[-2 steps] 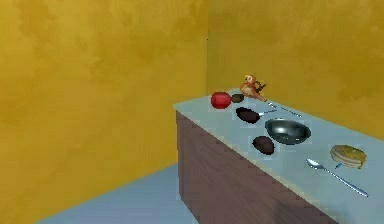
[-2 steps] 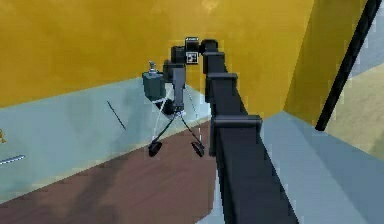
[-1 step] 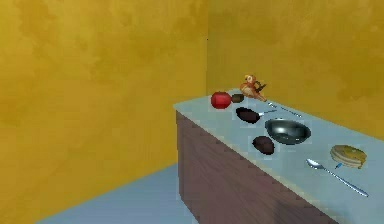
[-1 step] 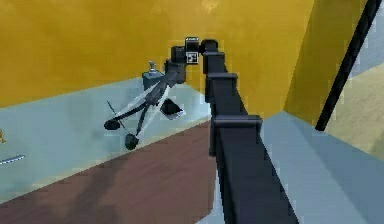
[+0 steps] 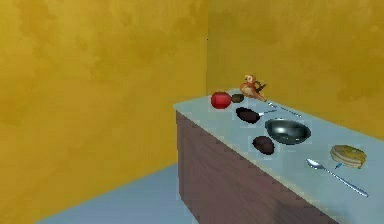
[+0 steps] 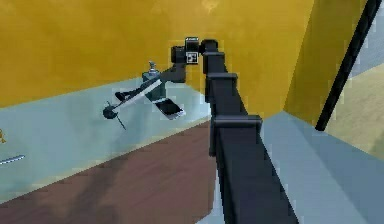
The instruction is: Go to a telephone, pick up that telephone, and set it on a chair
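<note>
Here, dark slab (image 6: pixel 172 108) by jaws, hold unclear, counter (image 6: pixel 60 125) cropped

- No text, number or sign could be read on the counter (image 5: pixel 214 117) or the walls (image 5: pixel 90 80).
- White squares (image 6: pixel 177 71) on the arm (image 6: pixel 236 135) carried black marks, none legible.

Home kitchen, counter (image 5: pixel 230 175), bowl (image 5: pixel 287 131), spoon (image 5: pixel 338 177)
</note>
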